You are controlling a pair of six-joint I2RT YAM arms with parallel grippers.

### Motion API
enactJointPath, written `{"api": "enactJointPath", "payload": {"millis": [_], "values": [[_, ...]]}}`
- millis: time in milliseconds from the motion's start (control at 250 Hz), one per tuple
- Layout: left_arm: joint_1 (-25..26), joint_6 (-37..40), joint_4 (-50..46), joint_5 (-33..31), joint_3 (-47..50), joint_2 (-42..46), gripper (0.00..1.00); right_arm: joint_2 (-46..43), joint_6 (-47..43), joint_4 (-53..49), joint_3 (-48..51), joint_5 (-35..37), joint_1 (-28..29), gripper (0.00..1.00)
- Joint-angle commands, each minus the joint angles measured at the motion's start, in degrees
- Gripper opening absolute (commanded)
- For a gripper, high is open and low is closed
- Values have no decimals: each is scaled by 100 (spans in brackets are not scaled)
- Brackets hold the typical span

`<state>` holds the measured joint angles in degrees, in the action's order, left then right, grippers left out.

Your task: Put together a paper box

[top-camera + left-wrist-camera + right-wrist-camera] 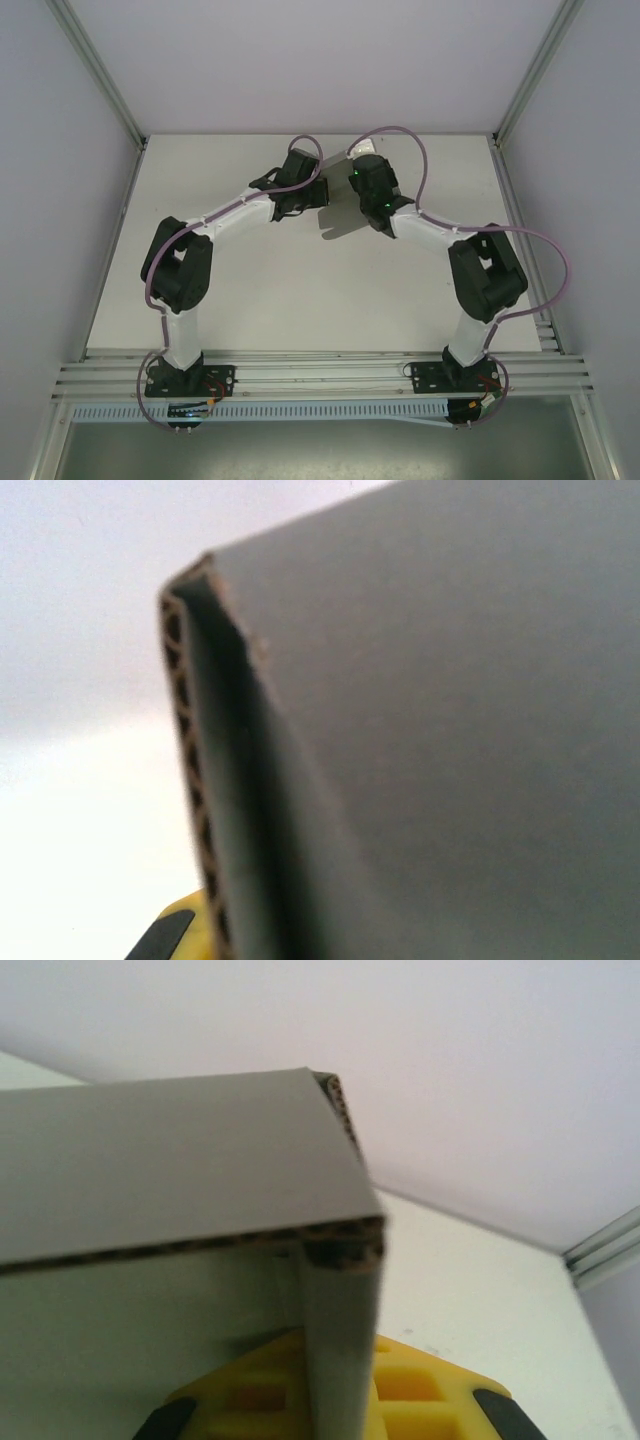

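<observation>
Fingertips (pixel 420 1385) of yellow plastic on the right gripper (pixel 356 192) sit tight on either side of one upright wall of the small grey corrugated-card paper box (pixel 170 1150). The left gripper (pixel 314 192) has a panel close against its camera too, yet while the right pair is clamped on the box, I cannot tell whether the left pair is clamped or parted. The box is between the two wrists, at the far middle of the pale table (pixel 300 290). It looks light and fairly stiff but likely to crease at its fluted edges, so I'd pinch a flat wall near a corner. No print or label shows.
</observation>
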<state>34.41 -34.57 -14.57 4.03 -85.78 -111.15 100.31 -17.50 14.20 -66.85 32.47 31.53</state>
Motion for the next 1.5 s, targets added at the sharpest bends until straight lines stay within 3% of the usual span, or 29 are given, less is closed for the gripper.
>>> {"api": "enactJointPath", "payload": {"millis": [0,76,128,184,344,432,731,791,899,1155,1303,1495], "values": [[-5,252,-631,409,226,281,0,-468,583,-586,238,-1058,-514,8],[-4,332,-411,535,384,357,0,-691,474,-716,395,-2297,-525,28],[-5,385,-393,532,429,392,0,-862,389,-767,517,-2917,-536,49],[-4,430,-399,511,434,410,0,-1037,294,-805,627,-3386,-543,62],[-9,504,-379,555,474,436,0,-1605,224,-775,916,-4050,-561,76],[0,514,-380,581,465,432,0,-1903,226,-760,1057,-4050,-568,83],[-4,629,-295,627,529,506,0,-2438,30,-1420,1185,-3662,-771,86],[-5,721,-289,610,568,519,0,-2636,229,-1492,1215,-4021,-1047,86],[-5,825,-310,539,609,541,0,-3157,801,-1461,1286,-5360,-1793,86],[-5,956,-231,577,660,568,0,-3718,447,-2091,1323,-6686,-2881,88],[-5,1002,-98,708,733,633,0,-3269,590,-2428,1009,-7208,-3554,85],[-5,1075,43,788,843,766,0,-2271,-604,-3638,262,-8528,-3482,80]]}}
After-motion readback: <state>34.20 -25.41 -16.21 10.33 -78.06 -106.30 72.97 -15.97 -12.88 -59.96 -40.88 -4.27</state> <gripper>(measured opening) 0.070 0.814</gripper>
